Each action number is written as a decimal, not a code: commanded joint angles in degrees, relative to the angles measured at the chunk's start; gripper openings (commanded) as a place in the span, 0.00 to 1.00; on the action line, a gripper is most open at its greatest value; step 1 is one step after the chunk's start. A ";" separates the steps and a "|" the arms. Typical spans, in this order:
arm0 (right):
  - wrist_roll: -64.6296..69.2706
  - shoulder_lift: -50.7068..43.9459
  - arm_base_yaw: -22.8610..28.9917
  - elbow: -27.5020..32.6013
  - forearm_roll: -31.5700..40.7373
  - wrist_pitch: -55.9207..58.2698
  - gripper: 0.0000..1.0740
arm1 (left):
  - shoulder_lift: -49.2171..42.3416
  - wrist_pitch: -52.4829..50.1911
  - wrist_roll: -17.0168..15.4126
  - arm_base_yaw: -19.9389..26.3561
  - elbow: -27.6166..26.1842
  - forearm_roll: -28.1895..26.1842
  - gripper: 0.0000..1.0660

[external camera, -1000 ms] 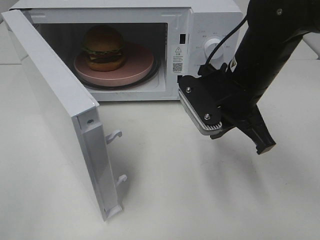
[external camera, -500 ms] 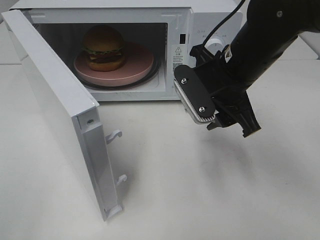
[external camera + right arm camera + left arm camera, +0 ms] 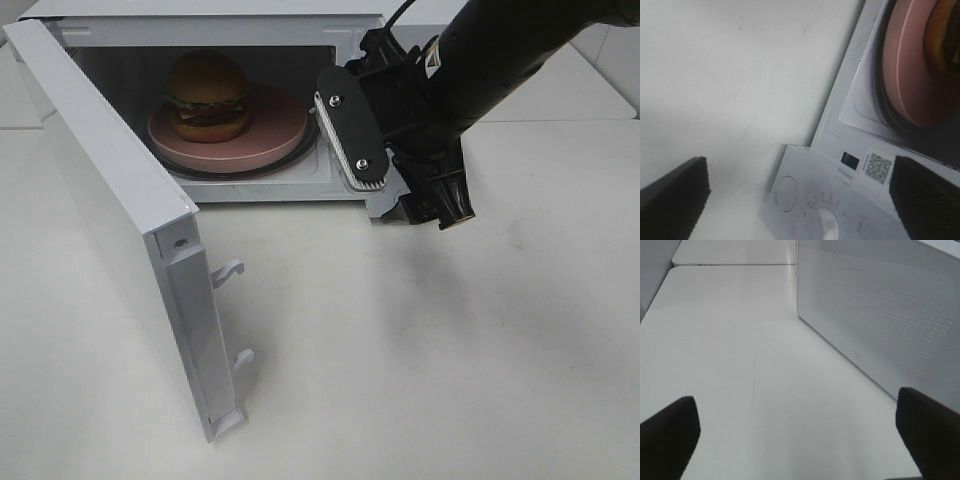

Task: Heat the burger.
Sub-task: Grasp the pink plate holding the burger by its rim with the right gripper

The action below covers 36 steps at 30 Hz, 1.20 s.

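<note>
While door (image 3: 100, 190) wide, burger (image 3: 208, 95) well inside

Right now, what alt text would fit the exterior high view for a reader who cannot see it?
A burger sits on a pink plate inside a white microwave whose door stands wide open. The right gripper, open and empty, hangs in front of the microwave's right end, above a white table.

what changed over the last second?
Right gripper moved up and in toward the microwave, now at its control panel; jaws wide apart, empty. Burger on plate inside, door open: unchanged.
</note>
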 commanded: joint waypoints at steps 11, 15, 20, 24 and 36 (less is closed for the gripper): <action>3.67 5.73 2.29 -6.07 -3.78 -3.55 0.85 | -0.23 0.17 -0.29 0.11 0.23 -0.46 0.94; 5.16 7.96 2.29 -7.56 -3.72 -5.73 0.84 | -0.23 0.17 -0.29 0.11 0.23 -0.46 0.94; 5.21 10.83 2.29 -10.08 -3.72 -5.84 0.84 | -0.23 0.17 -0.29 0.11 0.23 -0.46 0.94; 5.44 13.35 2.92 -11.86 -3.90 -5.90 0.82 | -0.23 0.17 -0.29 0.11 0.23 -0.46 0.94; 11.52 21.14 2.98 -19.82 -5.50 -8.31 0.80 | -0.23 0.17 -0.29 0.11 0.23 -0.46 0.94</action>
